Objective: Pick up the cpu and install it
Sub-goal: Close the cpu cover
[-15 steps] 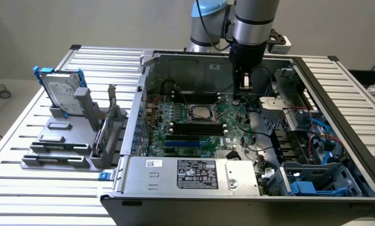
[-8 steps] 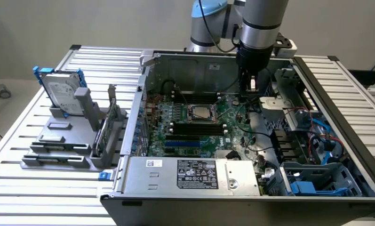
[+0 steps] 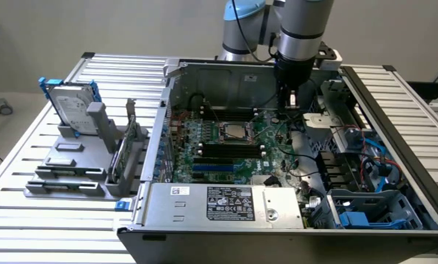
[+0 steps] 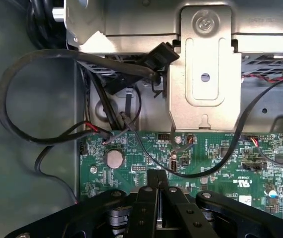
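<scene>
You have an open grey sheet-metal computer case (image 3: 226,82) sitting on the slatted aluminium table (image 3: 28,220), filling the table's middle and the exterior view's right half. Inside it lies a green motherboard (image 3: 270,159) with black memory slots (image 3: 222,148) and thin black and red cables along the side on the exterior view's right. The cpu (image 3: 233,131), a small flat silvery square, lies in the dark metal-framed socket (image 3: 220,137) at about the middle of that board. Along the case's near edge is a boxy metal power supply (image 3: 189,206) with a black-and-white label (image 3: 231,203); its print is too small to read. Blue plastic drive bays (image 3: 365,214) fill the case's near corner on the exterior view's right. Toward the table's edge on the exterior view's left, a grey fixture (image 3: 65,184) holds an upright silver hard drive (image 3: 71,110) with blue rails. The gripper (image 3: 292,102) hangs over the far part of the case on the exterior view's right, well apart from the cpu. In the wrist view the gripper (image 4: 156,174) has its black fingers (image 4: 151,198) pressed together with nothing between them, above the board, near a round silver coin battery (image 4: 114,158) and a pale stamped metal bracket (image 4: 204,74).
</scene>
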{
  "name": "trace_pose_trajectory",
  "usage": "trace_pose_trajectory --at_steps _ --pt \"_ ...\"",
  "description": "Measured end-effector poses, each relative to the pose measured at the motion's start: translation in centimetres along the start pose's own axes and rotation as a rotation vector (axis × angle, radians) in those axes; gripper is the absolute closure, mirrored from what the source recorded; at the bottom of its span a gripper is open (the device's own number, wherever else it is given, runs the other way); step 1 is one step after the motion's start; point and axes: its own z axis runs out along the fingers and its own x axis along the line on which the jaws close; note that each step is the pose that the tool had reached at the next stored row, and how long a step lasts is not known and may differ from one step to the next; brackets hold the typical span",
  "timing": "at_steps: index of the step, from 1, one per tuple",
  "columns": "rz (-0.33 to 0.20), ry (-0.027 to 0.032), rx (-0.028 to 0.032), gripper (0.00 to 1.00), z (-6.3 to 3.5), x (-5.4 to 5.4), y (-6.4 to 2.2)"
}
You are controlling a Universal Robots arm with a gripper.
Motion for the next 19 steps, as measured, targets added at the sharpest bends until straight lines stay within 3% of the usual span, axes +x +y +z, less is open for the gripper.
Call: trace_pose_trajectory --at_steps 5,7,9,14,19 --pt "-0.003 0.0009 0.0018 0.89 0.24 0.28 -0.30" --pt "-0.004 0.0012 0.0096 0.89 0.28 0.31 -0.39" --pt "-0.003 0.0007 0.0336 0.89 0.26 0.31 -0.44" --pt "0.000 0.0003 0.1179 0.89 0.27 0.31 -0.50" --pt "0.003 -0.0002 0.1833 0.89 0.24 0.31 -0.90"
